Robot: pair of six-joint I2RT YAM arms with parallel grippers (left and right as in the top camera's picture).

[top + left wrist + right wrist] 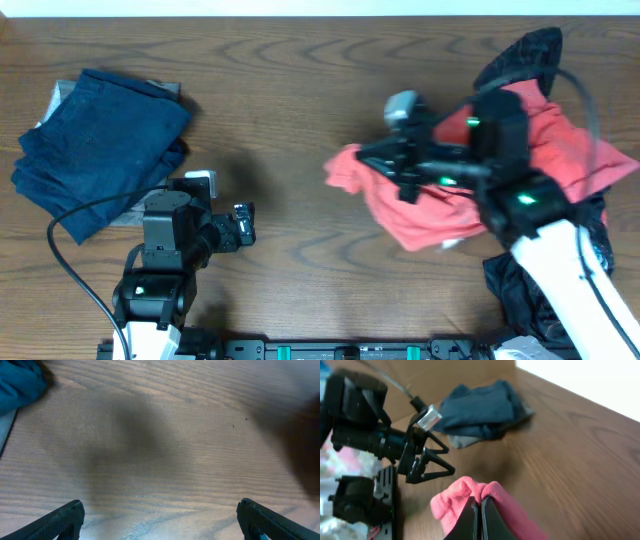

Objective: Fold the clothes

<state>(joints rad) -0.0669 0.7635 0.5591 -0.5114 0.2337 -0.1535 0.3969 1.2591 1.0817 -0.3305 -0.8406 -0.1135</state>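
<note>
The coral-red T-shirt (440,210) lies crumpled at the right of the table. My right gripper (372,160) is shut on a bunched fold of it, seen as pink cloth pinched between the fingers in the right wrist view (479,505). A black shiny garment (520,60) lies behind the shirt and more of it at the lower right (525,290). A folded navy-blue garment (100,145) lies at the far left; it also shows in the right wrist view (480,407). My left gripper (245,225) is open and empty over bare wood (160,515).
The wooden table (290,100) runs across the view. A grey cloth (135,205) lies under the navy garment. The left arm's base (150,300) stands at the front edge. A dark rail (350,350) runs along the front.
</note>
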